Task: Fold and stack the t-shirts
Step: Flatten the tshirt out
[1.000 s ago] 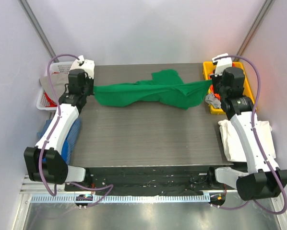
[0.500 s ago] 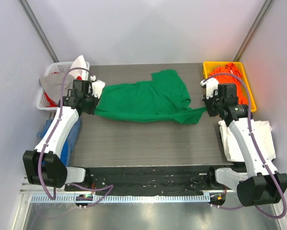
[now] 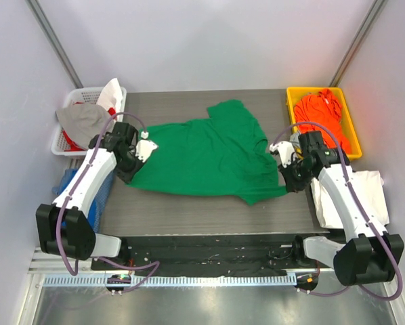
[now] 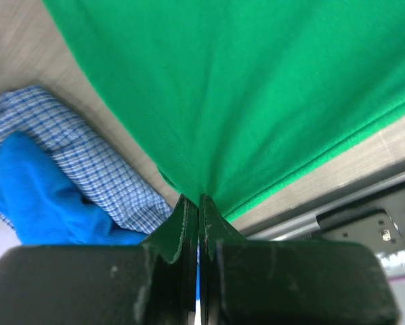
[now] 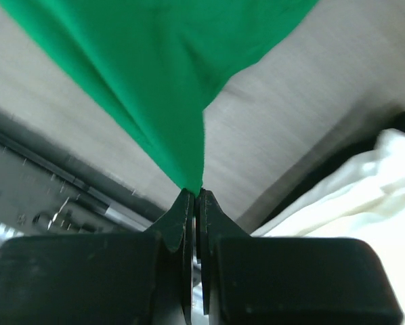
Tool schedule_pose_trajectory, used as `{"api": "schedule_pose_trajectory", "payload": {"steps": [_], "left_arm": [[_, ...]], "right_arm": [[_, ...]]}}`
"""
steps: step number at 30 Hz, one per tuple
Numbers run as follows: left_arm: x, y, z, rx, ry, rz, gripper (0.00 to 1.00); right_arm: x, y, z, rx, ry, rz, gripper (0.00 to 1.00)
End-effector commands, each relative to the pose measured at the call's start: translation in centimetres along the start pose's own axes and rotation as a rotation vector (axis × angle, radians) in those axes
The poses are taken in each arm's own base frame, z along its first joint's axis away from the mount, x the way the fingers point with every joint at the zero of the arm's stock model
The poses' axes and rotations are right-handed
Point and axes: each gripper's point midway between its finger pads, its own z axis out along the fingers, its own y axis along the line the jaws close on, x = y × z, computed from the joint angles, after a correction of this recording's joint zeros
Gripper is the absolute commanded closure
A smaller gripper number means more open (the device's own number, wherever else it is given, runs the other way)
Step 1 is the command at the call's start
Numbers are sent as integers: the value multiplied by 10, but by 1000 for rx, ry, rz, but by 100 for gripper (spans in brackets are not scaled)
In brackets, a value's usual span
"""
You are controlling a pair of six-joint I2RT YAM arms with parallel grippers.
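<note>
The green shirt (image 3: 206, 159) lies spread across the middle of the table (image 3: 202, 203), one sleeve reaching toward 12 o'clock. The left gripper (image 4: 198, 200) is clamped tight on the shirt's edge at 8 o'clock. The right gripper (image 5: 192, 193) pinches its corner at 4 o'clock, drawing the cloth to a point. The orange shirt (image 3: 322, 112) sits bunched in a yellow bin (image 3: 290, 101) at the table's 2 o'clock corner. The white shirt (image 3: 375, 189) lies beside the table at 4 o'clock. A basket (image 3: 59, 142) of cloths stands at 10 o'clock, with a blue cloth (image 4: 26, 203) and a checked cloth (image 4: 80, 162) at 8 o'clock.
</note>
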Motion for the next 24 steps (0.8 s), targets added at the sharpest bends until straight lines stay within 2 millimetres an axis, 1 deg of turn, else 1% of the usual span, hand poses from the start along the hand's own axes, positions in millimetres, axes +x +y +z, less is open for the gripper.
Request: {"api": "schedule_pose_trajectory", "payload": {"steps": [1, 3, 4, 6, 7, 8, 9, 10, 11, 14, 15, 18, 19, 20, 22, 23, 24], "left_arm": [[18, -14, 0, 32, 103, 60, 100], [18, -15, 4, 20, 109, 76, 100], [21, -14, 7, 9, 123, 78, 100], [19, -15, 13, 5, 129, 89, 100], [21, -15, 15, 3, 138, 84, 100], [21, -15, 17, 1, 143, 89, 100], [21, -16, 20, 2, 147, 92, 100], [21, -17, 21, 3, 148, 90, 100], [22, -18, 22, 2, 155, 94, 100], [25, -17, 25, -8, 170, 100, 100], [27, -18, 27, -10, 176, 102, 100], [31, -22, 29, 1, 185, 103, 100], [32, -24, 29, 8, 185, 102, 98], [34, -27, 29, 17, 189, 99, 88], [38, -32, 29, 31, 195, 100, 81], [39, -32, 29, 30, 196, 102, 73], [41, -30, 30, 18, 203, 100, 68]], "right_arm": [[38, 35, -3, -195, 150, -73, 99], [49, 39, -1, -220, 181, -93, 99], [54, 43, -1, -234, 199, -100, 95], [67, 48, 2, -255, 233, -110, 90], [72, 48, 3, -250, 243, -114, 81], [77, 49, 3, -252, 257, -117, 77], [77, 49, 2, -248, 256, -118, 62], [81, 52, -3, -258, 263, -131, 54], [83, 56, -5, -274, 264, -134, 50], [92, 56, -8, -260, 291, -146, 47], [92, 55, -8, -254, 288, -147, 46], [86, 50, -9, -209, 254, -148, 45], [81, 46, -7, -187, 235, -148, 44], [78, 43, -7, -178, 229, -148, 44], [69, 35, -4, -148, 214, -142, 44], [62, 31, -4, -134, 196, -141, 44], [53, 24, -1, -110, 179, -143, 44]]}}
